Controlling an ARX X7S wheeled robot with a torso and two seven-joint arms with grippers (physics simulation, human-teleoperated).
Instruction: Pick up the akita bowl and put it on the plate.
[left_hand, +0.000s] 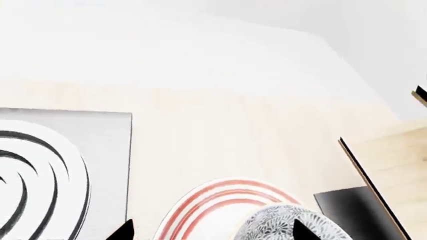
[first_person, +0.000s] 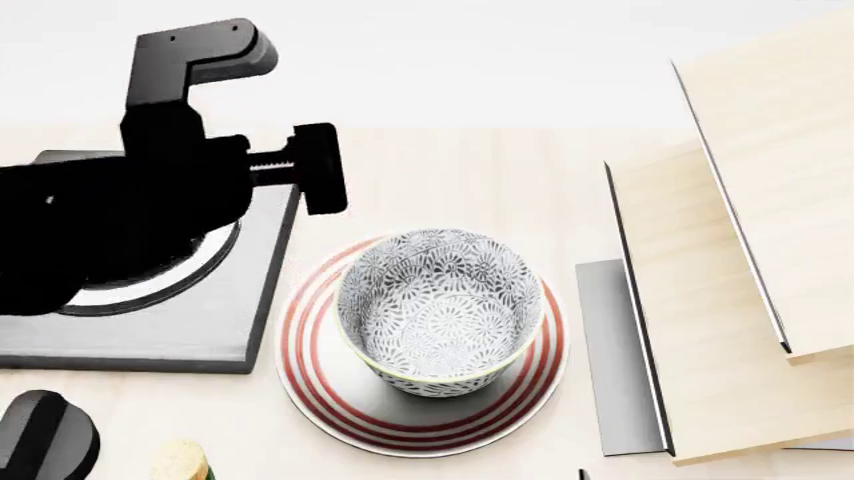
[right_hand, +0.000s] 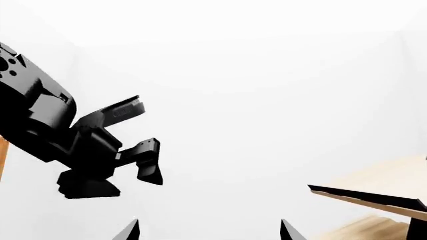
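Head view: deep white ceramic bowl with grey-black floral pattern (first_person: 441, 310) sits upright on red-ringed flat white plate (first_person: 344, 405). Left fingers (first_person: 320, 168) spread, empty, raised beside it. Right fingers (right_hand: 287, 231) spread, empty.

Your head view looks forward and steeply down on the table (first_person: 454, 180), close in, with the plate (first_person: 320, 400) and the bowl (first_person: 438, 310) near its middle, the grey burner (first_person: 147, 335) at its left and the wooden boards (first_person: 727, 330) at its right.

Your left wrist view sits low over the same table (left_hand: 240, 130), facing across it toward the white wall. It shares with the head view the plate (left_hand: 213, 200), the bowl's rim (left_hand: 280, 222) and the burner (left_hand: 100, 150).

Your right wrist view is tilted upward at the bare white surround. It catches the left arm (right_hand: 73, 145) and a board edge (right_hand: 367, 197), both also in the head view.
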